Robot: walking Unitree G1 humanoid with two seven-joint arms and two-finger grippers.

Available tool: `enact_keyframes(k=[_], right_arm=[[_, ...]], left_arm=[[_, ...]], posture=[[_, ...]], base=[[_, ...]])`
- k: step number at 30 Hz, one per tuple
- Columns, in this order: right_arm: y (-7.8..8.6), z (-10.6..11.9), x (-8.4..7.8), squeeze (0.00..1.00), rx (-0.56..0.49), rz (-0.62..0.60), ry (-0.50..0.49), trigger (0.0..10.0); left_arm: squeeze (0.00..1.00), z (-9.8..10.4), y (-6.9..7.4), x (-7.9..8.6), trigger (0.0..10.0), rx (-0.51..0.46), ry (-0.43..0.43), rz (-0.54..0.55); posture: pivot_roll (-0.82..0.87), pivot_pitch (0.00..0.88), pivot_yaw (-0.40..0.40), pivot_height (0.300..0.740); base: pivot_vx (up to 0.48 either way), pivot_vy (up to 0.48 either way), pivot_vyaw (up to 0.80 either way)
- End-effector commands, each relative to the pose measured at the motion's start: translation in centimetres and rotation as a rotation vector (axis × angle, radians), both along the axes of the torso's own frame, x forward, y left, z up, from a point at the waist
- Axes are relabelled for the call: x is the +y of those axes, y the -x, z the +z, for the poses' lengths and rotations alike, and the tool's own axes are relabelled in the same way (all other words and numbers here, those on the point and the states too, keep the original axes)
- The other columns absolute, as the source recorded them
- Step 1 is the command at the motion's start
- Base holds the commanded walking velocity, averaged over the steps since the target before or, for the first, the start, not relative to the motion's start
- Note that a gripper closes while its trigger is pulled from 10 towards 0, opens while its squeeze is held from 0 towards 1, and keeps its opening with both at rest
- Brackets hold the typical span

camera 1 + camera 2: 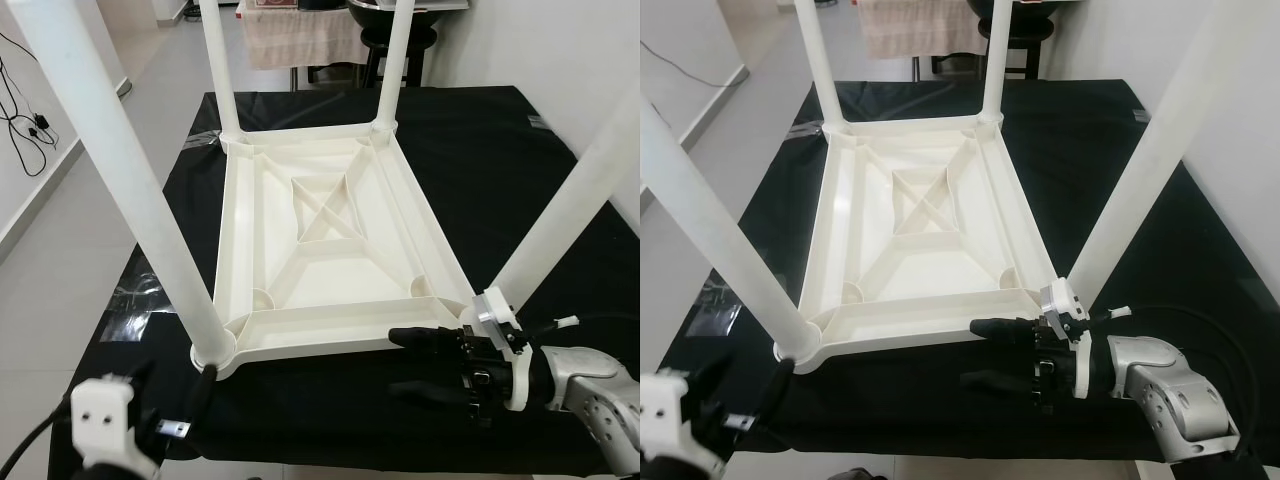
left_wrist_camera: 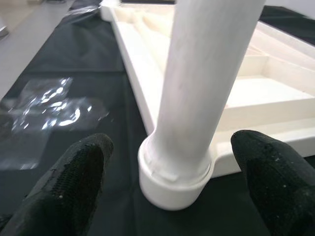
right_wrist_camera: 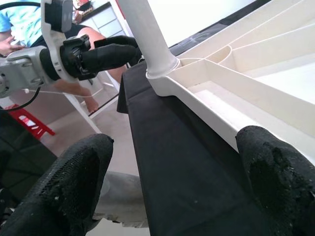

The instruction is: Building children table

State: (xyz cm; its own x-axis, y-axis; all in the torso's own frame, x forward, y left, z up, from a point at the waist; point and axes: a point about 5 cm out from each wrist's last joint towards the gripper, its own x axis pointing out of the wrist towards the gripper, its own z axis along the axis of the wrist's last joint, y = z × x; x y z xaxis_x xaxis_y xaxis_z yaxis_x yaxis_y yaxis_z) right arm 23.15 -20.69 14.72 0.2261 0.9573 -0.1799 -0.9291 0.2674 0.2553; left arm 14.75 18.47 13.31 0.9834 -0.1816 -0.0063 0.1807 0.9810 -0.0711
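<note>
Four legs stand in the upturned tabletop [image 1: 330, 250]; left gripper [image 2: 172, 177], jaws wide around the near-left leg [image 1: 120, 180], should close squarely; right gripper [image 1: 430, 365], jaws wide, is beside the tabletop's near edge.

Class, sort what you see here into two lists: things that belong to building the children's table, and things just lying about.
Job:
- tabletop, upside down on the black cloth
- four legs, e.g. near-left leg
- left gripper, open by that leg's socket
- right gripper, open at the near edge

Lying about:
- towel
- stool
- floor cables
</note>
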Motion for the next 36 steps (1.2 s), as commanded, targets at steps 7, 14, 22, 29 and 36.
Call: enact_keyframes(k=[7,14,22,29,36], right_arm=[[0.3,-0.1,0.2,0.00,-0.003,0.004,-0.002,10.0],[0.2,0.0,0.4,0.00,-0.013,0.005,-0.008,10.0],[0.4,2.2,-0.4,0.00,-0.089,-0.050,-0.049,10.0],[2.4,2.9,-1.6,0.00,-0.071,-0.044,-0.008,10.0],[5.1,3.6,-3.8,0.00,-0.079,-0.187,0.086,10.0]], left_arm=[[0.00,0.4,-1.9,1.9,10.0,-0.032,-0.065,0.045],[0.00,0.5,-3.1,2.0,10.0,-0.058,-0.065,0.045],[0.00,0.8,-5.8,1.8,10.0,-0.103,-0.050,0.035],[0.00,0.3,-6.4,1.4,10.0,-0.097,-0.039,0.019],[0.00,0.3,-7.0,1.4,10.0,-0.096,-0.037,-0.002]], posture=[[0.11,0.102,0.005,0.740],[0.10,0.099,0.000,0.740],[0.08,0.100,-0.008,0.740],[0.04,0.105,-0.010,0.740],[0.02,0.113,0.008,0.740]], base=[[0.000,0.000,0.00],[0.000,0.000,0.00],[0.000,0.000,0.00],[0.000,0.000,0.00],[0.000,0.000,0.00]])
